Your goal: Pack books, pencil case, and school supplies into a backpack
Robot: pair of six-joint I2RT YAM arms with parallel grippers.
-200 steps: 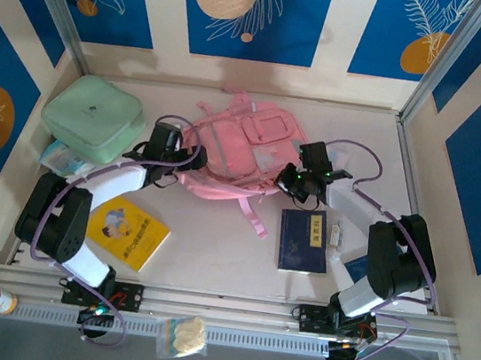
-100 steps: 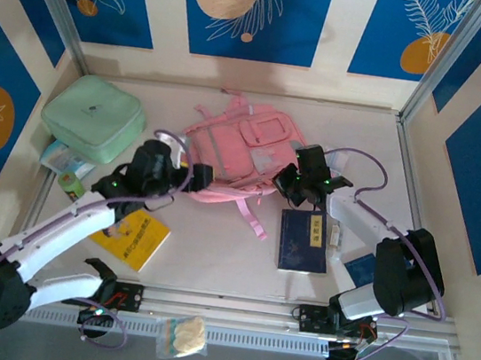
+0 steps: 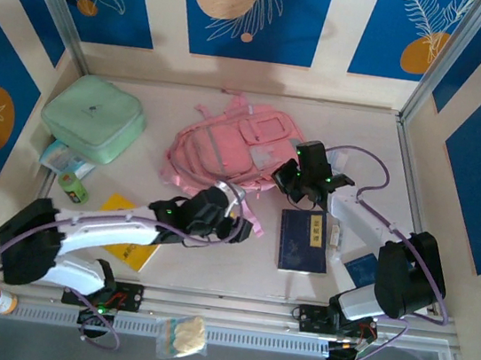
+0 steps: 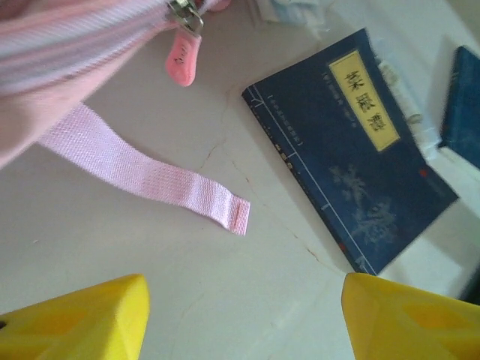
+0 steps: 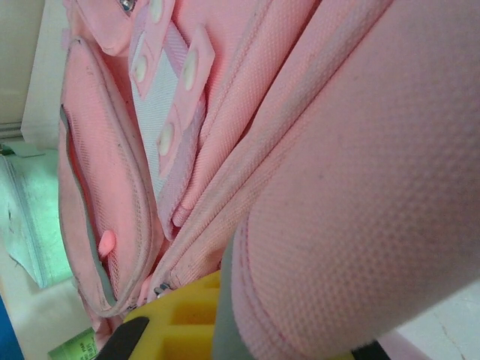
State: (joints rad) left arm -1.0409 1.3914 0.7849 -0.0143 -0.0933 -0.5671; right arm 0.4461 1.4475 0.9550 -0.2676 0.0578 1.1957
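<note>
A: Left gripper [image 3: 232, 229]: moved?

B: Yes. Swung off the backpack [image 3: 226, 156] at its left flank, down to lower centre of the top view. Now over bare table [image 3: 236, 273], by the strap [image 3: 255, 222] end, just left of the navy book [image 3: 304, 239]. Jaws apart, wider than a second ago, nothing between.

A: Meaning for the task?

B: Probably lining up on the backpack's lower edge. Nothing packed yet, judging by books lying outside. Yellow book [image 3: 142, 254] at lower left, half hidden under the left arm.

A: Right gripper [image 3: 290, 180]?

B: Unmoved. Clamped on the backpack's right edge, right of centre. Likely steadying the bag or holding its mouth open.

A: Anything extra from the wrist views?

B: Left wrist: yellow fingers [image 4: 75, 319] in the lower corners, empty table between. Navy book [image 4: 349, 150] at upper right, label clear. Zip pull [image 4: 182, 60] dangling at top. Second navy book [image 4: 466, 105] at the right edge. Right wrist: pink fabric folded over the finger [image 5: 184, 322], confirming a grip not settled from above. Mint case [image 5: 30, 217] far off at the left edge.
</note>
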